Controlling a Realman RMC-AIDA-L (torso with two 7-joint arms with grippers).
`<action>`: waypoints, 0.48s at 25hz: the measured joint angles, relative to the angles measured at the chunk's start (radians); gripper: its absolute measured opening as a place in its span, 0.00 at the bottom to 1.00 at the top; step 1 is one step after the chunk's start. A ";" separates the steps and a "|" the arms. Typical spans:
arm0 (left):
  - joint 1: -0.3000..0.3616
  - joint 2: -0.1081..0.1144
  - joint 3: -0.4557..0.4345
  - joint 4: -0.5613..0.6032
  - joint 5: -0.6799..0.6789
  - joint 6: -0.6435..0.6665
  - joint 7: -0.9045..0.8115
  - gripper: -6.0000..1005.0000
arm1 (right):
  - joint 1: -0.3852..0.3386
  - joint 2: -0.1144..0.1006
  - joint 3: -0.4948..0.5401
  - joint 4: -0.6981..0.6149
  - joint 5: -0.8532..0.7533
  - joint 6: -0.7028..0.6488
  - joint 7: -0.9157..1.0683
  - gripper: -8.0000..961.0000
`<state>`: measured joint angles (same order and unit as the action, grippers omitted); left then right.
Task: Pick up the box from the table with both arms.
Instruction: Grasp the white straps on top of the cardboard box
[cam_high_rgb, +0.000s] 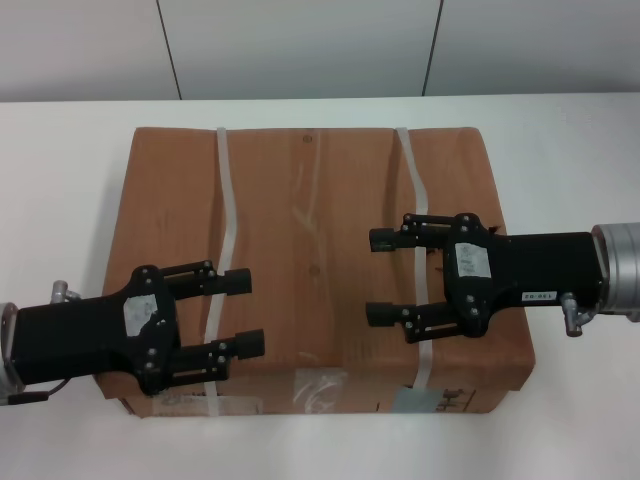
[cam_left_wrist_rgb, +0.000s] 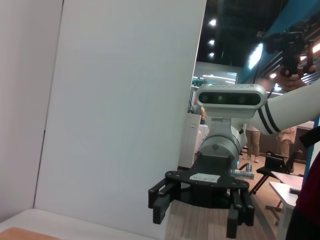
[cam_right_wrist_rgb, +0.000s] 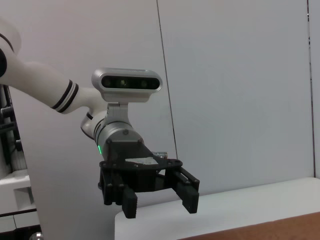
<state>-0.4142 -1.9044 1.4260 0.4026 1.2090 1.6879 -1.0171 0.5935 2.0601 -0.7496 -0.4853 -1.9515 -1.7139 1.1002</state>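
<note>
The large brown cardboard box (cam_high_rgb: 310, 230) lies flat on the white table (cam_high_rgb: 60, 200), with two white straps across it and labels on its near side. My left gripper (cam_high_rgb: 245, 312) is open and hovers over the box's near left part, fingers pointing right. My right gripper (cam_high_rgb: 377, 277) is open and hovers over the box's right part, fingers pointing left. The two grippers face each other and hold nothing. The left wrist view shows the right gripper (cam_left_wrist_rgb: 197, 217) farther off. The right wrist view shows the left gripper (cam_right_wrist_rgb: 157, 205) and an edge of the box (cam_right_wrist_rgb: 280, 231).
A pale panelled wall (cam_high_rgb: 300, 45) stands behind the table's far edge. Bare tabletop shows on both sides of the box and in a narrow strip at the front (cam_high_rgb: 330, 450).
</note>
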 joint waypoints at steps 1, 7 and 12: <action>0.000 0.000 0.000 0.000 0.000 -0.001 0.000 0.68 | 0.000 0.000 0.000 0.000 0.000 0.001 0.000 0.89; 0.000 -0.001 0.001 -0.001 0.000 -0.007 0.000 0.68 | -0.001 0.000 0.000 -0.001 0.001 0.012 0.003 0.89; 0.000 -0.001 0.001 0.001 0.000 -0.013 -0.001 0.68 | -0.002 0.000 0.002 -0.001 0.001 0.013 0.003 0.89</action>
<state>-0.4142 -1.9051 1.4274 0.4037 1.2087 1.6752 -1.0179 0.5915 2.0601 -0.7478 -0.4863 -1.9502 -1.7011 1.1029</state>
